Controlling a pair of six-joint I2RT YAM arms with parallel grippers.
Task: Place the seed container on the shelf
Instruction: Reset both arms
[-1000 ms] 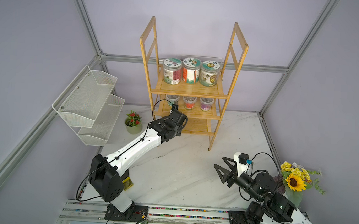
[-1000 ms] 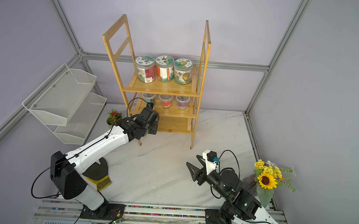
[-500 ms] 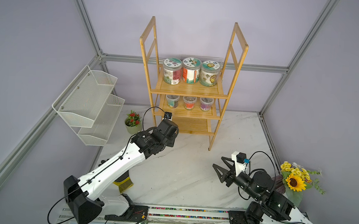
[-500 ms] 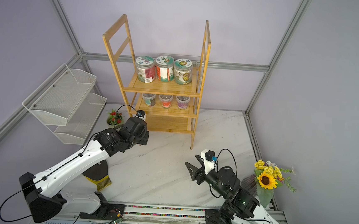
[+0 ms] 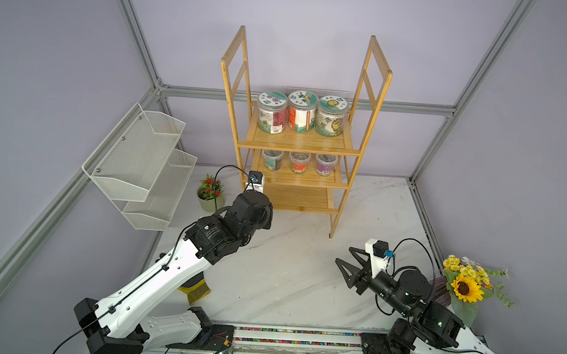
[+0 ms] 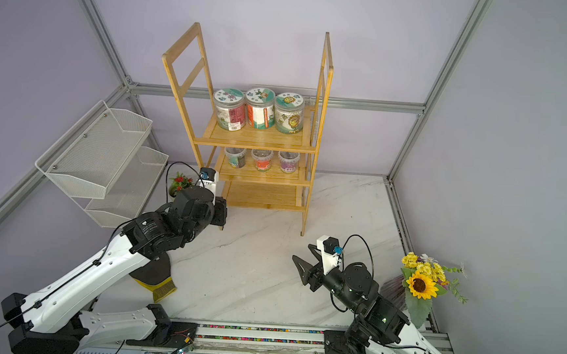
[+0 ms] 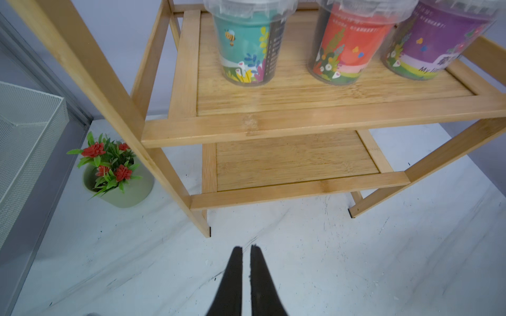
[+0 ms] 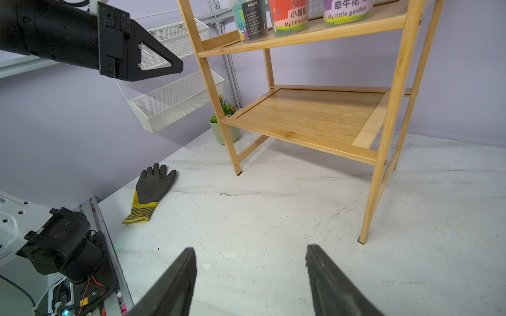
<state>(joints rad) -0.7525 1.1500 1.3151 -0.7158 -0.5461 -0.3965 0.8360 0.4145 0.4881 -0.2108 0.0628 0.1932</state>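
Note:
The bamboo shelf [image 5: 297, 148] [image 6: 257, 145] stands at the back of the marble table. On its middle tier three small seed containers stand in a row: teal [image 7: 247, 52], red [image 7: 347, 46] and purple [image 7: 435, 46]. Both top views show them too, the teal one [image 5: 272, 160] at the left. My left gripper [image 7: 246, 247] [image 6: 220, 226] is shut with nothing in it, hovering above the table just in front of the shelf's front left leg. My right gripper [image 8: 249, 247] [image 5: 343, 253] hangs open and empty over the table's right front, well clear of the shelf.
Three larger jars [image 5: 302, 114] fill the top tier; the bottom tier [image 7: 295, 161] is bare. A white wire basket [image 5: 139, 161] hangs on the left wall, with a small potted plant [image 5: 210, 193] below it. A black glove [image 8: 152, 188] lies at the left front. A sunflower vase [image 5: 465, 289] stands far right.
My left arm has drawn back from the shelf's middle tier toward the front and to the left, gripper staying shut. The right arm has hardly moved.

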